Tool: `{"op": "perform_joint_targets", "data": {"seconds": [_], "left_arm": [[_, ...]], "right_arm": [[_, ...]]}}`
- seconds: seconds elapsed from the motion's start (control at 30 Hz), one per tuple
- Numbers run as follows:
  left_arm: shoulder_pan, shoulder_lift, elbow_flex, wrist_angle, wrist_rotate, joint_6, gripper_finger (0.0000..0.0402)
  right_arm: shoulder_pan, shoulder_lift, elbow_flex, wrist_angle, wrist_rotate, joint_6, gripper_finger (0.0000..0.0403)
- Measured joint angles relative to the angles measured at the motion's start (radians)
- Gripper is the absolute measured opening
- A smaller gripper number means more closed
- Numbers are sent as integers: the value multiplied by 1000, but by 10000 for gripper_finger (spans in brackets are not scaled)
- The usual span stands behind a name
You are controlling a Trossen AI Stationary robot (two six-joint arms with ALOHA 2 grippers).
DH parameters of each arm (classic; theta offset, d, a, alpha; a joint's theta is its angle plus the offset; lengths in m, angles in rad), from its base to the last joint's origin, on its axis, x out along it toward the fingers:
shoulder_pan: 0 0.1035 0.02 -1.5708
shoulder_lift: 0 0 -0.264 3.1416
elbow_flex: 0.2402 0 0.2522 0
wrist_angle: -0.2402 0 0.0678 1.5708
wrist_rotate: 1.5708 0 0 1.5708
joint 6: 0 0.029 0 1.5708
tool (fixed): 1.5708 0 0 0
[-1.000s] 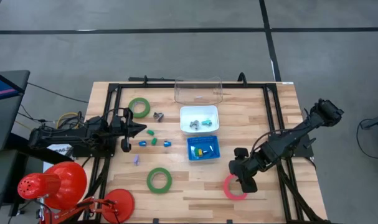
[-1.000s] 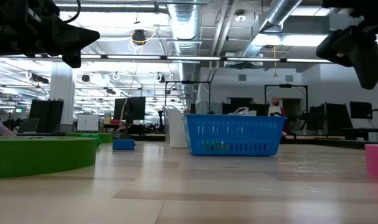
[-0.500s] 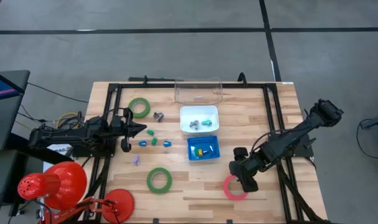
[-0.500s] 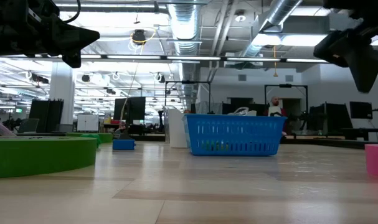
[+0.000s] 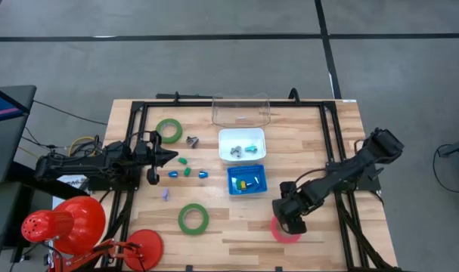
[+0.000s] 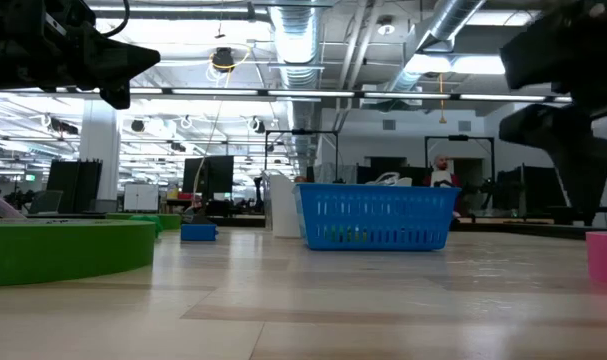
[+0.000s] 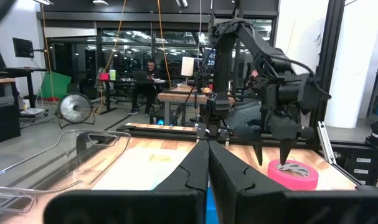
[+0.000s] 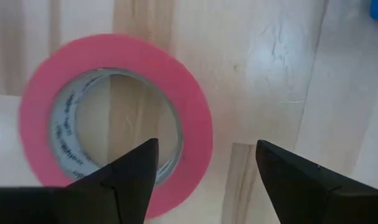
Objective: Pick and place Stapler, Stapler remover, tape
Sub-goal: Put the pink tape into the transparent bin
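High view shows our right gripper (image 5: 288,224) spread wide directly above the pink-red flat tape ring (image 5: 286,231) — ungrasped; both green tape rings also remain out. Left gripper (image 5: 169,157) clenched, empty.

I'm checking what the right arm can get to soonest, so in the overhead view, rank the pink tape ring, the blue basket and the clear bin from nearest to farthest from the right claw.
1. Pink tape ring: right under the open right claw, near the table's front edge.
2. Blue basket: toward the table's middle, left of the claw.
3. Clear bin: at the far edge.
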State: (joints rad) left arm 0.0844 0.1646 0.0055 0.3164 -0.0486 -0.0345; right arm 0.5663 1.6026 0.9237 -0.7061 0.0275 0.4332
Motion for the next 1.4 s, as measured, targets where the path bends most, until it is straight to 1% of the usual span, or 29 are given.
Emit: {"op": "perform_joint_targets", "data": {"seconds": [0.1,0.3,0.5,0.57,0.67,0.93,1.07,1.2,1.4], "left_arm": [[0,0,0,0,0,0,3],[0,0,0,0,0,0,3],[0,0,0,0,0,0,3],[0,0,0,0,0,0,3],[0,0,0,0,0,0,3],[0,0,0,0,0,0,3],[0,0,0,0,0,0,3],[0,0,0,0,0,0,3],[0,0,0,0,0,0,3]], "right_arm": [[0,29,0,39,0,-25,261],[0,68,0,79,0,-25,261],[0,72,0,85,-1,-25,259],[0,72,0,85,-3,-24,253],[1,72,0,85,-4,-24,230],[1,72,0,85,-4,-23,135],[1,72,0,85,-5,-23,98],[1,72,1,85,-5,-22,81],[0,72,1,85,-23,-22,81]]}}
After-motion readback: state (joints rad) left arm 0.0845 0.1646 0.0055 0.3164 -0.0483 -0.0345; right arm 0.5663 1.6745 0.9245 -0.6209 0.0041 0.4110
